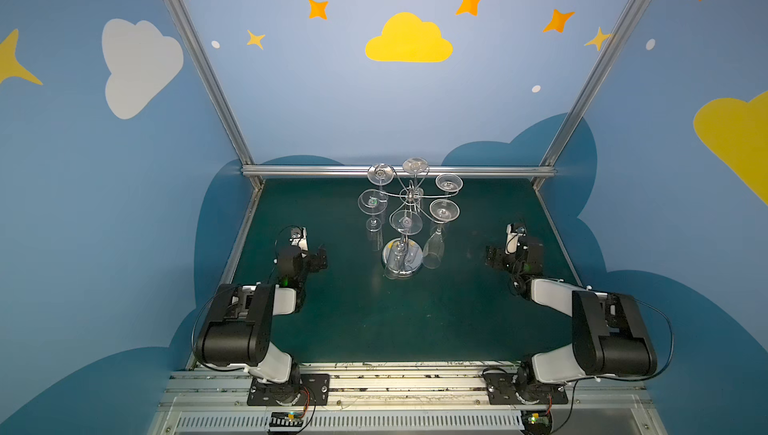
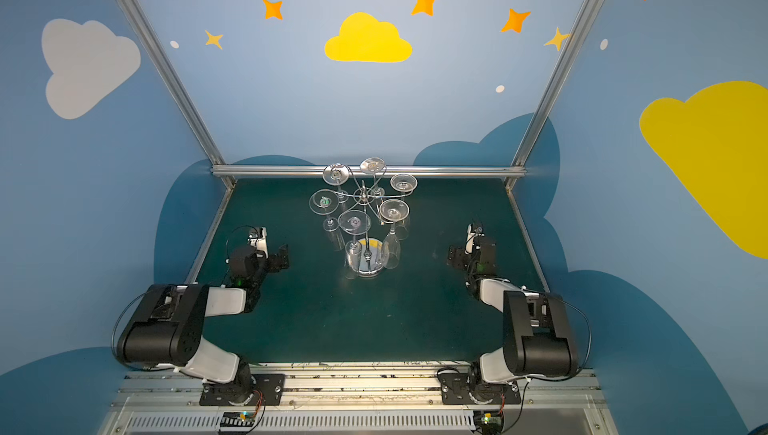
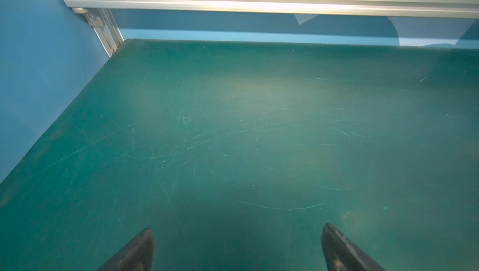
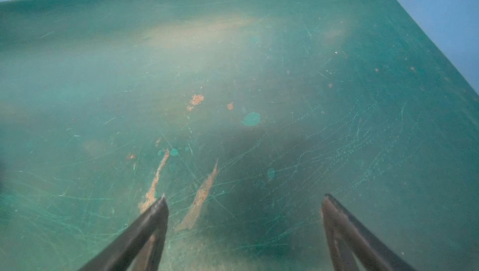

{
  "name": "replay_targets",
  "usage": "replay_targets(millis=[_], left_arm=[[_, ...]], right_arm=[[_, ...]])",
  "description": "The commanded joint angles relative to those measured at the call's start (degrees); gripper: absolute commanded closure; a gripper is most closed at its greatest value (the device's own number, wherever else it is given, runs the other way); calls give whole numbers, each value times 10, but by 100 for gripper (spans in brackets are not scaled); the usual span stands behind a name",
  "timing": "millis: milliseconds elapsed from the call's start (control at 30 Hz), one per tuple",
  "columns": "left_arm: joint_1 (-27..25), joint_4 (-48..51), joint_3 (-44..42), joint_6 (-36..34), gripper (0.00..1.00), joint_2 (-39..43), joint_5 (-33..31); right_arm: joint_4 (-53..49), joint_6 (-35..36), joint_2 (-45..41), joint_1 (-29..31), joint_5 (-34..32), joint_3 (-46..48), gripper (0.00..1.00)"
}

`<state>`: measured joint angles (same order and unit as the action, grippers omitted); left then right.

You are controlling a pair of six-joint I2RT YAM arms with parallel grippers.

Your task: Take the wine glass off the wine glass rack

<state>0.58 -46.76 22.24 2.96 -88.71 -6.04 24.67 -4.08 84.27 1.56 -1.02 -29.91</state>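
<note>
Both top views show the wine glass rack (image 1: 409, 195) standing on the green desk (image 1: 415, 320), midway between its side edges and nearer the far edge. Six wine glasses (image 1: 449, 182) hang bowl-down from its arms, the nearest wine glass (image 1: 406, 221) toward the front edge. Near the left edge the left gripper (image 3: 237, 227), near the right edge the right gripper (image 4: 245, 196): each claw spread apart over bare desk, holding nothing, well apart from the rack
</note>
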Motion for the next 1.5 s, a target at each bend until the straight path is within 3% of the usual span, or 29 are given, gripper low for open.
replay_targets(millis=[0,200,267,1000,1100,1133,1267,1467], left_arm=[[-1,1,5,-4,1,7,-1],[-1,1,5,-4,1,6,-1],[-1,1,5,-4,1,7,-1],[0,6,9,-2,1,6,0],[-2,-11,6,-5,0,13,-20],[-3,24,15,-2,1,38,-36],[-4,323,117,52,1,177,-40],[-4,574,255,137,1,326,89]], right_arm=[[5,-4,-8,0,-1,-6,9],[5,-4,-8,0,-1,-7,9],[4,-4,-8,1,-1,-7,5],[5,-4,-9,-1,2,-6,6],[-13,38,-26,1,6,-23,6],[-53,31,-43,1,9,-42,6],[-279,-31,-137,6,27,-151,6],[-409,-104,-254,8,101,-226,6]])
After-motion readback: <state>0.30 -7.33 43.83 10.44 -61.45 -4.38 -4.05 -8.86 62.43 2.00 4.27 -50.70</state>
